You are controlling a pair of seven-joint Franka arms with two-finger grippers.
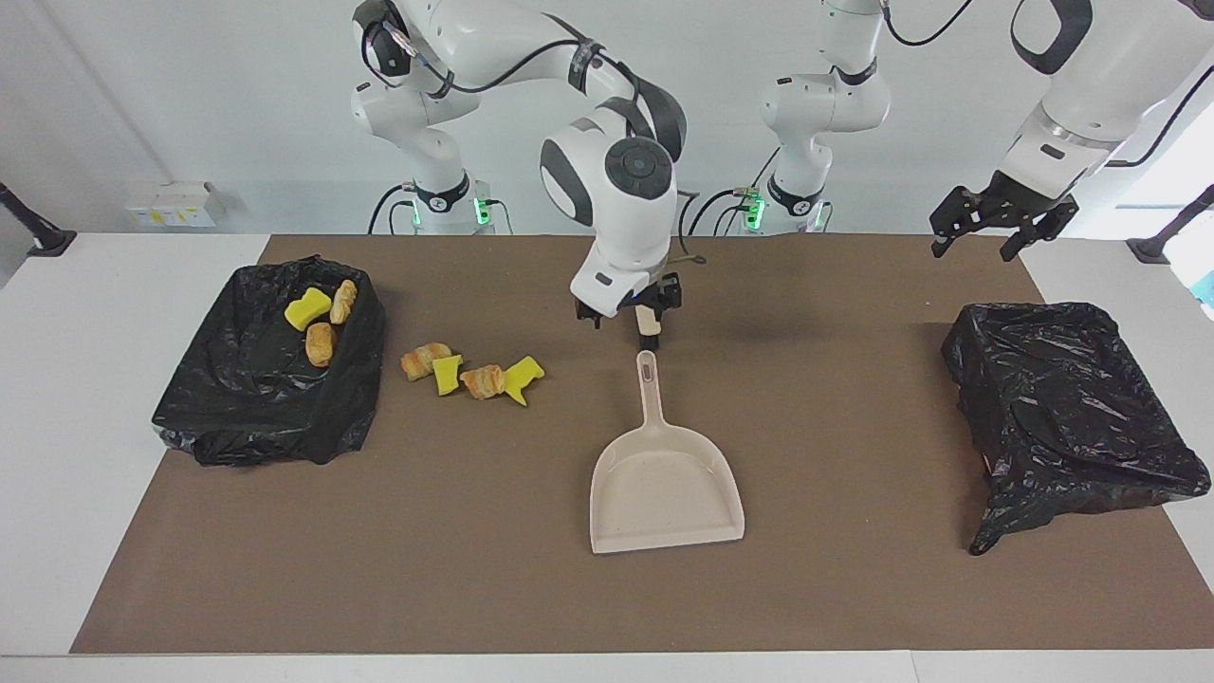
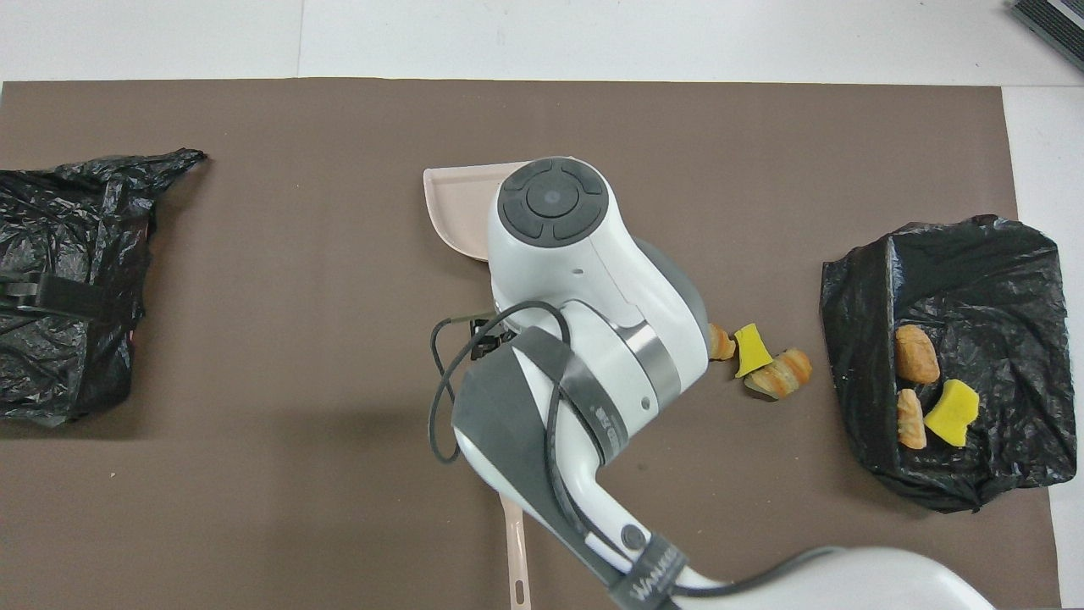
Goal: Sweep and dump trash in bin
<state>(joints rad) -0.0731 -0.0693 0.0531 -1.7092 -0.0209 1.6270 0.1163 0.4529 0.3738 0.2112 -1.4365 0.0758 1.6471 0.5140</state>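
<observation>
Trash: we count three scraps (image 1: 320,323) already in the bin (image 1: 270,394) at the right arm's end of the surface (image 1: 835,588). Four scraps (image 1: 471,376) lie in a row on the surface just beside that bin, toward the dustpan (image 1: 664,484).

Dustpan sits flat and empty mid-surface, handle pointing to the robots, held by nothing.

Right hand (image 1: 628,313) hangs over the handle's end, fingers spread, clear of it; a pale tool, perhaps the brush, shows under it, contact unclear.

Left hand (image 1: 983,226) waits, open, in the air over the left arm's end, above a second black bag (image 1: 1067,408).

Progress, as we judge: under half done. Left: sweep four scraps into dustpan, dump in bin.
</observation>
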